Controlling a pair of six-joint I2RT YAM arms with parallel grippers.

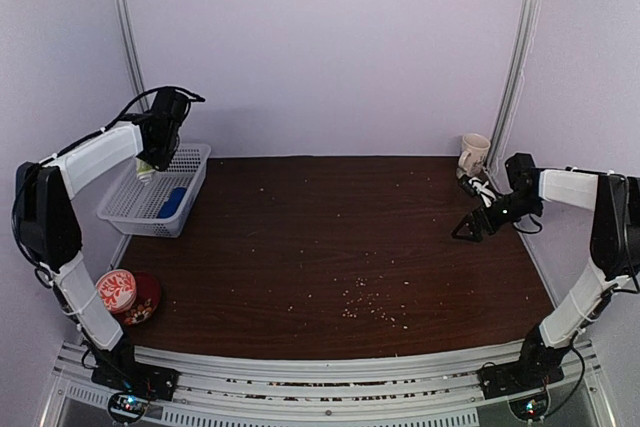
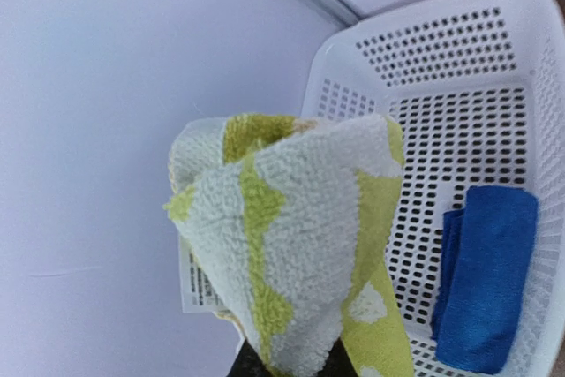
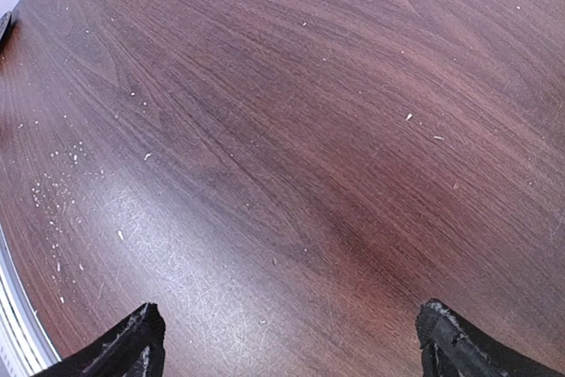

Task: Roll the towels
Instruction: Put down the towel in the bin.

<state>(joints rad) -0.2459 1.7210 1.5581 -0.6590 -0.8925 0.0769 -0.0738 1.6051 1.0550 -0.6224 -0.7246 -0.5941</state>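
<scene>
L arm raised over the 10 o'clock corner of counter (image 1: pixel 330 237). L pincer (image 1: pixel 150 167) clamped on yellow towel (image 2: pixel 291 245). Towel is bunched up and lifted, above the white basket (image 2: pixel 441 46) and clear of its floor. In the L wrist view the cloth fills mid-frame, with only dark bits of finger showing at 6 o'clock under it. Pale patches on the yellow-green pile.

Blue towel (image 2: pixel 490 280) lies in the basket, folded and flat on the perforated floor. It sits at 4 o'clock from the yellow towel in the wrist view and isn't touching it. In the top view it lies toward the basket's right wall.

R arm stretched low at 3 o'clock. R pincer (image 3: pixel 291 342) is spread wide w/ nothing between the jaws, just above bare wood. Well apart from both towels.

Other items:
- Mug (image 1: pixel 474 154) at 2 o'clock, upright, by the back wall, near R arm.
- Red-white cup (image 1: pixel 116 290) and dark red bowl (image 1: pixel 145 297) at 8 o'clock, just beside L arm.
- Crumbs (image 1: pixel 365 307) are scattered over the wood, thickest approx 5 o'clock.
</scene>
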